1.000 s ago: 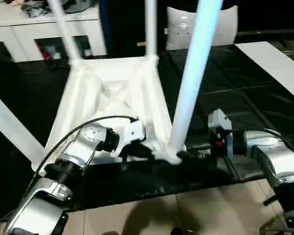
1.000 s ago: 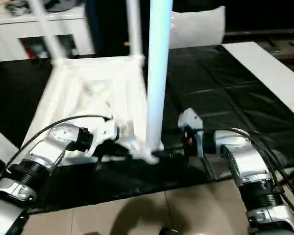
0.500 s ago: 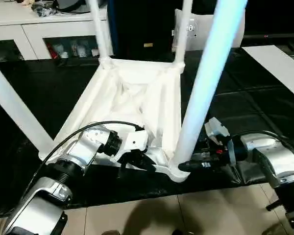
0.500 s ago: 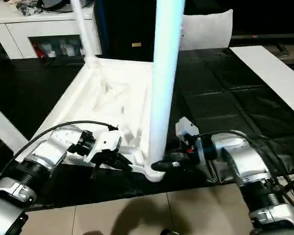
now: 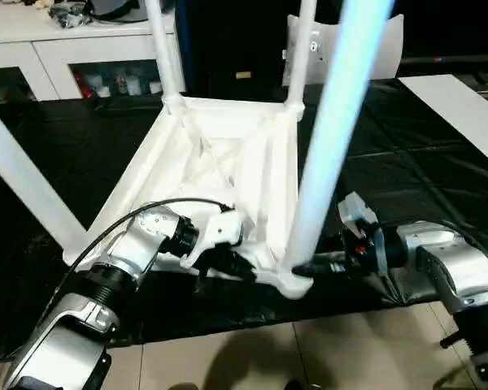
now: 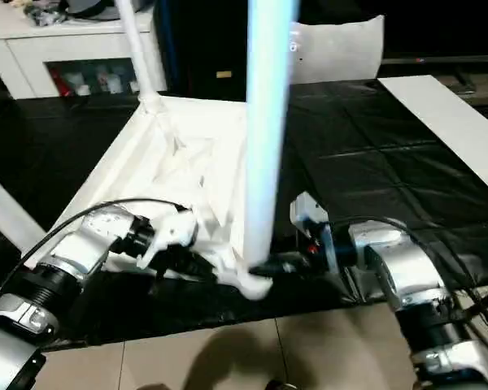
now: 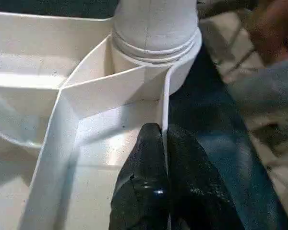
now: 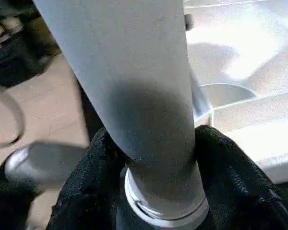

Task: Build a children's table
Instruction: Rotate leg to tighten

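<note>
The children's table lies upside down on the black work surface, its ribbed white top point(image 5: 228, 154) facing up. White legs stand in its corner sockets: far left point(image 5: 164, 49), far right point(image 5: 299, 49), near left point(image 5: 24, 183), near right point(image 5: 329, 146). My left gripper point(image 5: 242, 268) is shut on the top's thin near rim wall point(image 7: 164, 110), just beside the near right socket point(image 7: 156, 52). From the right, my right gripper point(image 5: 305, 266) wraps the base of the near right leg point(image 8: 134, 86). Its black fingers point(image 8: 86, 177) press against both sides of the tube.
A white cabinet with glass doors point(image 5: 57, 57) stands at the back left. A white panel point(image 5: 374, 49) stands behind the table, and a white board point(image 5: 464, 106) lies at the far right. The work surface's point(image 5: 423, 171) near edge meets tiled floor point(image 5: 268, 357).
My right gripper's fingers have closed in around the near right leg's base. The left gripper has kept its hold on the rim. The camera has shifted.
</note>
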